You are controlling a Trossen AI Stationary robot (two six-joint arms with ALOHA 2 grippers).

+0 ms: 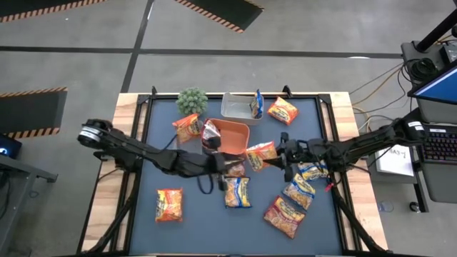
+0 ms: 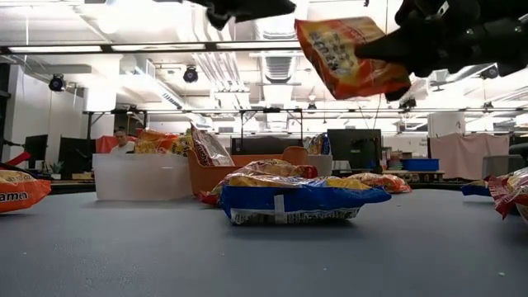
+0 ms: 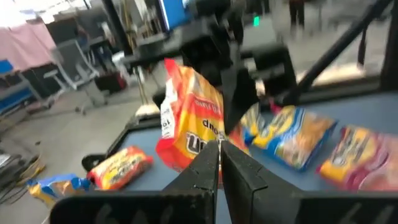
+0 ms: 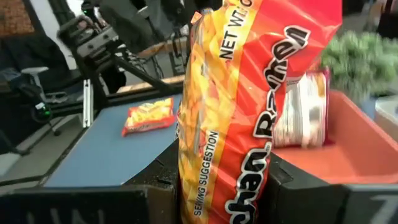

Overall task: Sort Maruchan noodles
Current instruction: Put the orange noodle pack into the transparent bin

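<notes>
A: Where is the right gripper (image 1: pixel 280 158) relative to the orange tray (image 1: pixel 230 137)?

B: Just off the tray's near right corner, raised above the table. Its fingers are clamped on an orange Maruchan packet (image 1: pixel 261 154), which hangs clear of the mat; the low view shows that packet (image 2: pixel 351 58) up in the air, tilted.

A: And the left gripper (image 1: pixel 221 165)?

B: At the tray's near edge, fingers pressed together with nothing between them, tips pointing toward the held packet (image 3: pixel 189 124).

A: What sits in the tray?

B: One packet (image 1: pixel 212 133) leaning upright against its left side.

A: The other noodles?

B: A blue-and-yellow packet (image 1: pixel 238 192) lies on the mat on the near side of the tray, and an orange one (image 1: pixel 169 204) farther to the near left. A red packet (image 1: pixel 284 215) lies to the near right. Just beyond the tray stands a clear tub (image 1: pixel 240 108) with a blue packet (image 1: pixel 257 105) upright in it, beside a small green plant (image 1: pixel 192 100).
</notes>
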